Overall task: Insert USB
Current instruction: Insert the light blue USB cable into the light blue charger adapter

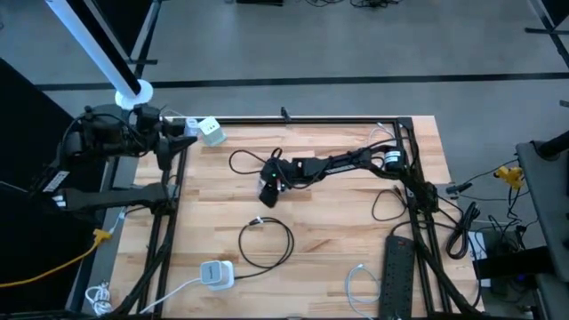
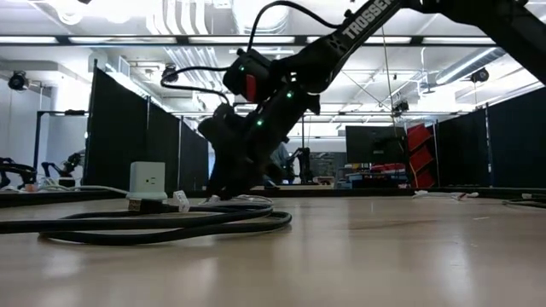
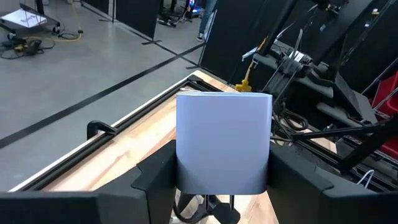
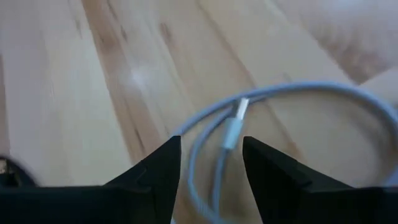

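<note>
Overhead: two white chargers [image 1: 212, 132] [image 1: 216, 274], several black cables [image 1: 267, 242].

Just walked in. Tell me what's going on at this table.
The left hand holds a white, boxy charger block at the far left corner of the light wooden table. The right hand is down near the table's middle, fingers apart around a white cable's USB plug. The plug isn't in the block yet.
</note>
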`<state>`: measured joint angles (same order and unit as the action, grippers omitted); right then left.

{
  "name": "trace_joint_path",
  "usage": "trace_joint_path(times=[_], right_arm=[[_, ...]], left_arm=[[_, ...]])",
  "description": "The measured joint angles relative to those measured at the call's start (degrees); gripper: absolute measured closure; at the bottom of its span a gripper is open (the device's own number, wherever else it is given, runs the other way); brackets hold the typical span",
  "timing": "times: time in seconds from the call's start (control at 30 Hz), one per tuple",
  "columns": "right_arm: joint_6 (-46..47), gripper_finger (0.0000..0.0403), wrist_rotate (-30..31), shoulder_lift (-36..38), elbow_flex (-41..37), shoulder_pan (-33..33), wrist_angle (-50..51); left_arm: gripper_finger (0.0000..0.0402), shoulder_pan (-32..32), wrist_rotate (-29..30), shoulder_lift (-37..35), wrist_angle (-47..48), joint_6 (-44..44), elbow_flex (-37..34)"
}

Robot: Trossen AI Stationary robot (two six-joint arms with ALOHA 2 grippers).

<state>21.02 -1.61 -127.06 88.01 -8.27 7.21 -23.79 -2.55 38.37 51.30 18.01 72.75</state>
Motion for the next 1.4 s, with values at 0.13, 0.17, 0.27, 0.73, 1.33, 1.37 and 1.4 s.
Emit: trace_joint_path(times=[0.13,0.17,0.27,0.73,1.33,1.37,1.4], right_arm=[[-1.1,0.0269,2.0,-0.1,0.0,0.0,-2.4],[-1.3,0.0274,2.1,-0.3,0.0,0.0,-2.4],[-1.4,0.0289,2.1,-1.3,0.0,-0.1,-2.2],[-1.7,0.0388,3.1,-1.5,-0.1,-0.3,-5.3],[-41.4,0.0386,12.6,21.9,0.0,4.0,2.3],[-44.1,0.0386,13.7,23.0,0.0,4.4,2.7],[-46.8,0.0386,14.9,24.2,0.0,4.7,2.0]], left_arm=[[0.0206,0.0,0.0,0.3,0.3,-0.7,-0.1],[0.0206,0.0,0.0,0.4,0.3,-0.8,-0.1],[0.0206,0.0,0.0,0.4,0.3,-0.9,-0.2],[0.0206,0.0,-0.3,0.4,0.7,-3.8,-0.2],[0.0206,0.0,-19.5,1.2,2.8,-25.9,-2.8],[0.0206,0.0,-19.5,1.6,2.9,-26.9,-2.9],[0.0206,0.0,-19.5,2.1,2.9,-27.9,-3.0]])
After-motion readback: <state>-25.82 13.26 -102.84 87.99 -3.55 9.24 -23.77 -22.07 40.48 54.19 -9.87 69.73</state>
